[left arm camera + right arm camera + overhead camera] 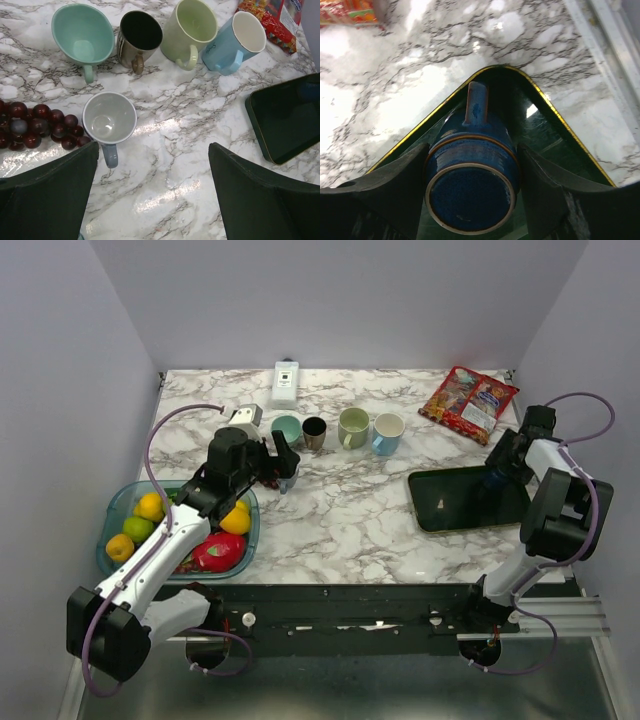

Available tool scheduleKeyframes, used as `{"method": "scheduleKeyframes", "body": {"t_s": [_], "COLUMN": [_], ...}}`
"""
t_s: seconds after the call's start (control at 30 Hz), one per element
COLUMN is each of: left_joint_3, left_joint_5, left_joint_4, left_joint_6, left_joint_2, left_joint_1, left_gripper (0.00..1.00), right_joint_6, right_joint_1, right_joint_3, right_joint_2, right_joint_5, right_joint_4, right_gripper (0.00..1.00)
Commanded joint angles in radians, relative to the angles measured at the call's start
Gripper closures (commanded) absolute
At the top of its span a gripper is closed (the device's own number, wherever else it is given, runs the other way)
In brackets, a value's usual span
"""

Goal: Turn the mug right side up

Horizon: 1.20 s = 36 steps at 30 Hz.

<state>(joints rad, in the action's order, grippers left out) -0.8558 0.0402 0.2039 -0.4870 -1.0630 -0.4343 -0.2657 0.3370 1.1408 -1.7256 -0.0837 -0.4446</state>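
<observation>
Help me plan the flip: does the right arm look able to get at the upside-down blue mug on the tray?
Probably yes. The right arm has its jaws on either side of the blue mug, base-up on the tray, nothing in between. Whether they touch it is unclear.

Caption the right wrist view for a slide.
Right gripper flanks a base-up blue mug on the dark tray.

left gripper [153, 162] wide, grey mug [109, 120] upright
</observation>
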Motion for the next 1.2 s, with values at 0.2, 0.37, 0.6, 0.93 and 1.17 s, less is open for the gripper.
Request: {"method": "scheduleKeyframes", "body": {"t_s": [0.2, 0.37, 0.6, 0.93, 1.17], "left_joint_3": [0.046, 0.040, 0.035, 0.034, -0.044], "left_joint_5": [0.058, 0.108, 0.269, 0.628, 0.650], "left_joint_4": [-0.060, -0.081, -0.142, -0.482, -0.658], "left_joint_6": [-0.035, -0.042, -0.035, -0.215, -0.309], "left_joint_2": [0.018, 0.006, -0.009, -0.058, -0.055], "left_joint_1": [0.006, 0.006, 0.006, -0.007, -0.127], "left_gripper": [0.01, 0.01, 0.01, 0.01, 0.01], "right_joint_6": [-0.033, -0.055, -0.138, -0.505, -0.731], "right_joint_1": [-0.078, -0.179, -0.251, -0.334, -0.498], "right_joint_3": [-0.042, -0.090, -0.222, -0.305, -0.291], "right_joint_2": [0.098, 0.196, 0.436, 0.716, 0.759], "right_joint_5": [0.205, 0.283, 0.643, 1.070, 1.052], "right_joint_4": [-0.039, -0.045, 0.067, 0.572, 0.923], "right_gripper": [0.81, 0.89, 0.99, 0.99, 0.99]}}
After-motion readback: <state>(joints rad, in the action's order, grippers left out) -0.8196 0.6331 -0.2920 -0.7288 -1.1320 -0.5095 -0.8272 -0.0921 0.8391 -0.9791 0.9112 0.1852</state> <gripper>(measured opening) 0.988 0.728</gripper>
